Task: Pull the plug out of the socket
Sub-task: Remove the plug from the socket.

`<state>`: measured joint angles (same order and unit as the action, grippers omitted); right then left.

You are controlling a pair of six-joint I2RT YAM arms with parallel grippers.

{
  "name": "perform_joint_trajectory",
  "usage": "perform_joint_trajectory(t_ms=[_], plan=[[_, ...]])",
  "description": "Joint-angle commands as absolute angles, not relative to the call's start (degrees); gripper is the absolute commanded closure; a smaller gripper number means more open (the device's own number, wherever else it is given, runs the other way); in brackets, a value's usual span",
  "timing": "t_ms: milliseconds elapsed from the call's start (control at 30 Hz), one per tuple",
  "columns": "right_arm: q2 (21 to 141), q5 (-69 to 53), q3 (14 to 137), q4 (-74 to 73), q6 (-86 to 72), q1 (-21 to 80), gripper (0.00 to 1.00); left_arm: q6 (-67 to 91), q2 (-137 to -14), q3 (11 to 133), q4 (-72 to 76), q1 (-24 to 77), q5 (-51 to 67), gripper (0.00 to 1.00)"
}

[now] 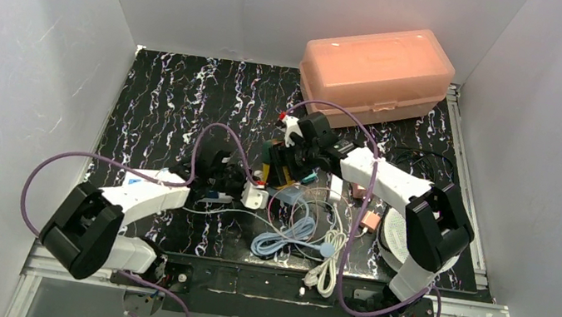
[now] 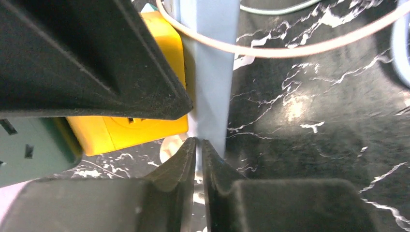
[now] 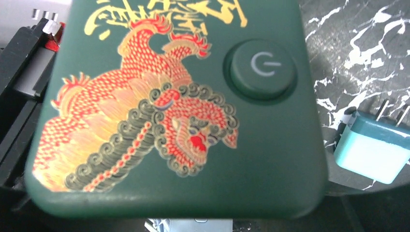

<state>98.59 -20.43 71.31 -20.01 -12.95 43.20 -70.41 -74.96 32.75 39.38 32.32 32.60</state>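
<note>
Left hand (image 2: 198,145) clenched, tips pressed together low in its wrist view, right at the foot of the pale-blue flat piece (image 2: 212,72), just beside the yellow face of the green socket cube (image 2: 29,145). Right hand (image 1: 294,152) grasps that cube, mid-counter (image 2: 314,121).

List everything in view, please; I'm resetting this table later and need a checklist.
green socket cube: one, dark green, red-gold dragon, yellow side; mid-table
flat piece: one, pale blue-grey; against the yellow side
charger plug: one, pale teal; loose beside cube
storage box: one, translucent peach; far right
cables: several, white and light blue; near edge
small adapters: two, pinkish; right of cables
round disc: one, white; under right arm
table: one, black, white-veined
left fingers: black, shut
right fingers: black, gripping cube
</note>
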Motion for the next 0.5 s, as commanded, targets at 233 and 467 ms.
perform_joint_trajectory(t_ms=[233,467], plan=[[93.28,-27.88,76.09,-5.48,-20.45,43.95,0.99,-62.39,-65.09,31.26,33.94,31.70,35.43,0.17],[94.12,-26.59,80.47,-9.44,-24.11,43.93,0.99,-66.38,-61.18,27.58,39.91,31.86,28.75,0.11]])
